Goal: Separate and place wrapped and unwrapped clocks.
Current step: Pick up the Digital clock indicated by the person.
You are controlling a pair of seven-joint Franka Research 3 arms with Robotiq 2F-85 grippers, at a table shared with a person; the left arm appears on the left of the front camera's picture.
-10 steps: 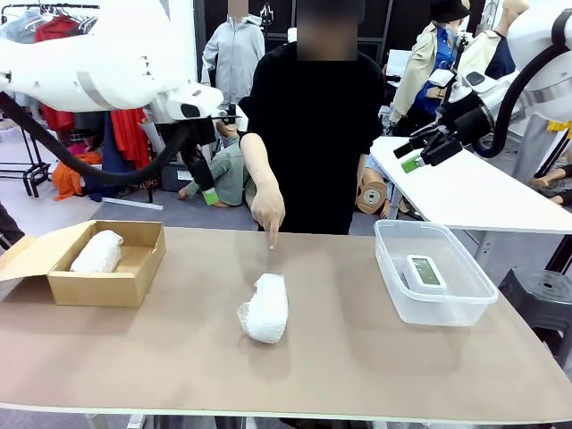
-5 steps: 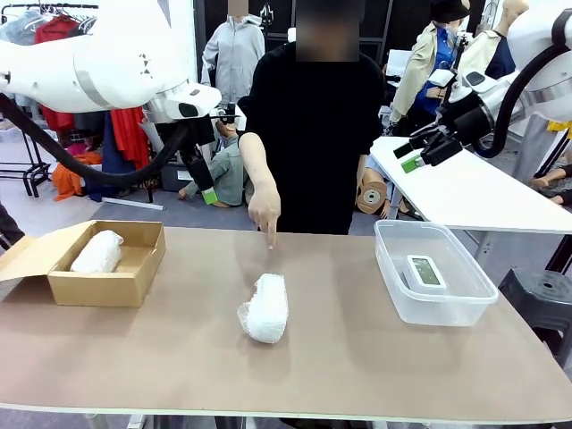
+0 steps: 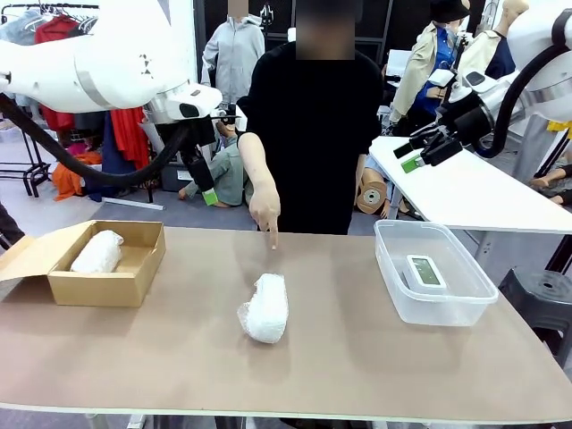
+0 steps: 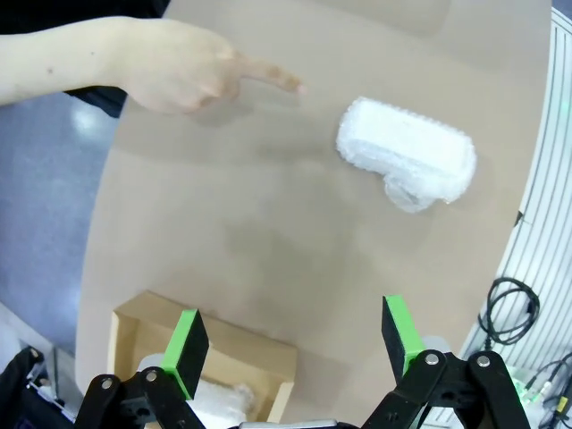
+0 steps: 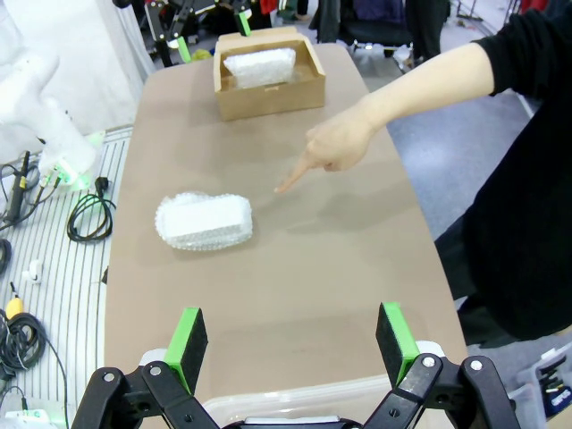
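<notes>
While the person's hand [image 3: 266, 211] points a finger down at the counter [image 3: 357, 357], one wrapped clock [image 3: 265, 307] lies mid-counter just in front of that fingertip, touched by nothing. A second wrapped clock [image 3: 96, 252] rests inside the open cardboard box [image 3: 125, 286] at the robot's left. The unwrapped clock [image 3: 424, 271], white with a grey-green screen, sits in the clear plastic bin [image 3: 393, 286] at the right. The left end effector [image 4: 295, 344] hangs above the counter with fingers spread wide, holding nothing. The right end effector [image 5: 293, 344] is likewise wide and empty, raised above the bin's side.
</notes>
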